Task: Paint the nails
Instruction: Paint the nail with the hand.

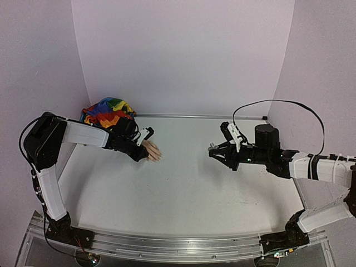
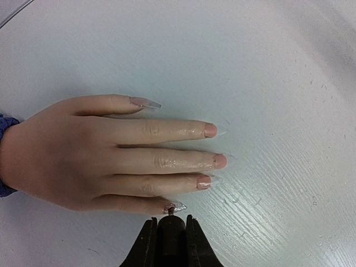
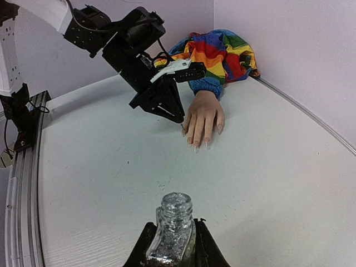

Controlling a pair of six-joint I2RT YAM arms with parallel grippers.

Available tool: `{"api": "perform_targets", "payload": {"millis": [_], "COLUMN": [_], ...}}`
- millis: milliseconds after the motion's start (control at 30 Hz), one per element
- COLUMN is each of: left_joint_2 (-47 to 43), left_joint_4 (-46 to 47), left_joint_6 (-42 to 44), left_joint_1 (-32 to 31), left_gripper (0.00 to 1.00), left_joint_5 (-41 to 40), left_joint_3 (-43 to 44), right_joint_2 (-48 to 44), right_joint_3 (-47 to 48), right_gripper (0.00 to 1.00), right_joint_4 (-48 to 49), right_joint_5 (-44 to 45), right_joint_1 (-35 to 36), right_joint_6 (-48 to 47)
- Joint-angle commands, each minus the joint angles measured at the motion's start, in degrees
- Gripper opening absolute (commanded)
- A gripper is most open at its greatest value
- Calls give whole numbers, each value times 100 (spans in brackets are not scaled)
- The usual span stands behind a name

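A pale peach fake hand point(image 2: 100, 156) lies flat on the white table, fingers spread, with a rainbow sleeve point(image 1: 108, 111). Its nails point(image 2: 210, 130) are long and pointed; the little finger's nail point(image 2: 177, 207) carries silver glitter. My left gripper point(image 2: 170, 221) is shut on a black brush cap point(image 2: 170, 233), and the brush tip touches that little-finger nail. In the top view the left gripper point(image 1: 142, 151) sits at the hand point(image 1: 153, 152). My right gripper point(image 3: 174, 225) is shut on an open glass bottle of silver glitter polish point(image 3: 175, 233), held upright off to the right point(image 1: 214, 150).
The white table point(image 1: 183, 189) is enclosed by pale walls at the back and both sides. A metal rail point(image 1: 167, 247) runs along the near edge. The right arm's black cable point(image 1: 289, 103) loops above it.
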Motion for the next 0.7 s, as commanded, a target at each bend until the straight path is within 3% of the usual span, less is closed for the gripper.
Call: {"api": "perform_targets", "payload": {"millis": [0,667], "left_joint_2": [7,42], "left_joint_4": [64,-110], "left_joint_6": [-81,-94], "left_joint_1": [29,6], "left_gripper": [0,0], "left_joint_5": [-102,-199], "left_joint_3": [265,351], "right_joint_2": [-60,-31], "right_joint_3": [101,110], "right_gripper": [0,0], "right_joint_4": [242,249], "right_joint_5": [-133,-142], "right_joint_1": [17,15], "right_joint_6": [7,8]}}
